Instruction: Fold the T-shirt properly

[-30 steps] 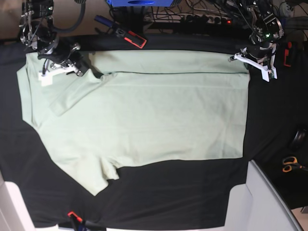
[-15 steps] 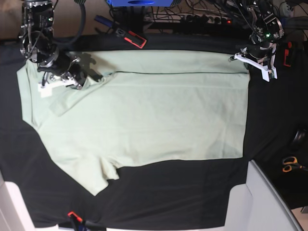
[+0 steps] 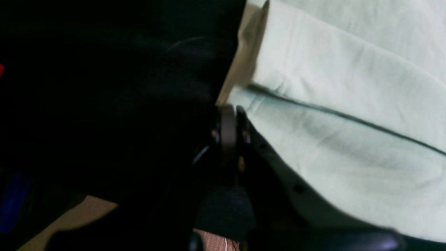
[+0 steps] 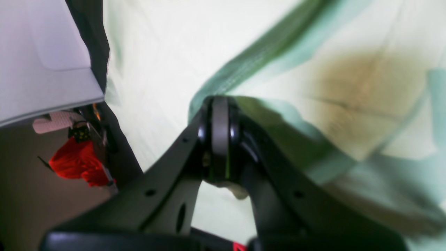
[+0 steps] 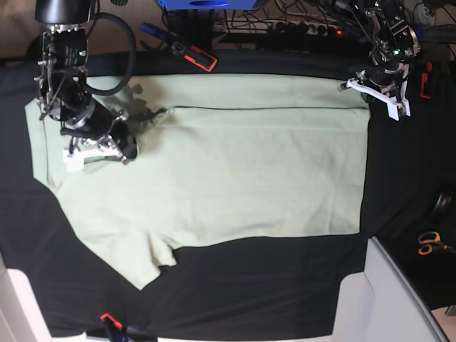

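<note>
**Base view: both grippers clenched at the far side of the T-shirt**

Base view, nearest first: a pale grey box corner (image 5: 399, 299) sits at the lower right, with orange-handled scissors (image 5: 429, 242) just beyond it on the black table cover (image 5: 249, 285). The mint-green T-shirt (image 5: 235, 178) lies spread flat across the middle of the cover, one short sleeve pointing toward the near left edge. Its far edge is doubled over into a long flat band, the fold line running across the top of the cloth.

Farther back on the view's left, the right gripper (image 5: 96, 146) is over the shirt's shoulder area, its jaws shut together. In the right wrist view the right gripper's tips meet, and a ridge of green cloth (image 4: 264, 52) rises from them, so it appears to pinch the shirt there; the picture is blurred and the grip itself is not plain.

At the far right corner of the shirt, the left gripper (image 5: 385, 89) hangs at the end of the folded band. In the left wrist view the left gripper (image 3: 228, 129) is clenched right at the cloth's edge, beside the fold line (image 3: 348, 118); whether cloth is caught between the tips cannot be told.

Farthest back, a red-and-black tool (image 5: 196, 55) and a tangle of cables (image 5: 299, 25) lie beyond the cover.
</note>
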Action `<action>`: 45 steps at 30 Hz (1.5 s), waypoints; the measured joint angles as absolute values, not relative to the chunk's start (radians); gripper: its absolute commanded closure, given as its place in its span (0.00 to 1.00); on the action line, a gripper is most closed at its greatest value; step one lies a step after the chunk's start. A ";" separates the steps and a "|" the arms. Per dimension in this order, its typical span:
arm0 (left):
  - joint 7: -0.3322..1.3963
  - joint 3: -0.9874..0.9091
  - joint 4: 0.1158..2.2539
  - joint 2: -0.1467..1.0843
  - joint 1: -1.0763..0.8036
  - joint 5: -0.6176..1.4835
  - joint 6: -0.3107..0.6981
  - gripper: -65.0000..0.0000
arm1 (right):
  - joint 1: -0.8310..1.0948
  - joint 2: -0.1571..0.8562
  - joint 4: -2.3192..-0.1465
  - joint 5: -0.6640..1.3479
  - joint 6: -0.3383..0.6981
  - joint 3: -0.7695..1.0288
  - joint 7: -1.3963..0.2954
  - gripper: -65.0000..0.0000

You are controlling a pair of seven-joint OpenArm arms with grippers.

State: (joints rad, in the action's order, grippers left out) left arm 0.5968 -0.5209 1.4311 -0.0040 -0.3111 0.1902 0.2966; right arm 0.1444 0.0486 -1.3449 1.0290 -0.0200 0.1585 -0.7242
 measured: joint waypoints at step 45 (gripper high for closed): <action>0.601 -0.522 1.432 0.000 -0.311 0.187 0.300 1.00 | 0.286 0.027 -1.439 1.069 -0.276 0.144 -0.644 1.00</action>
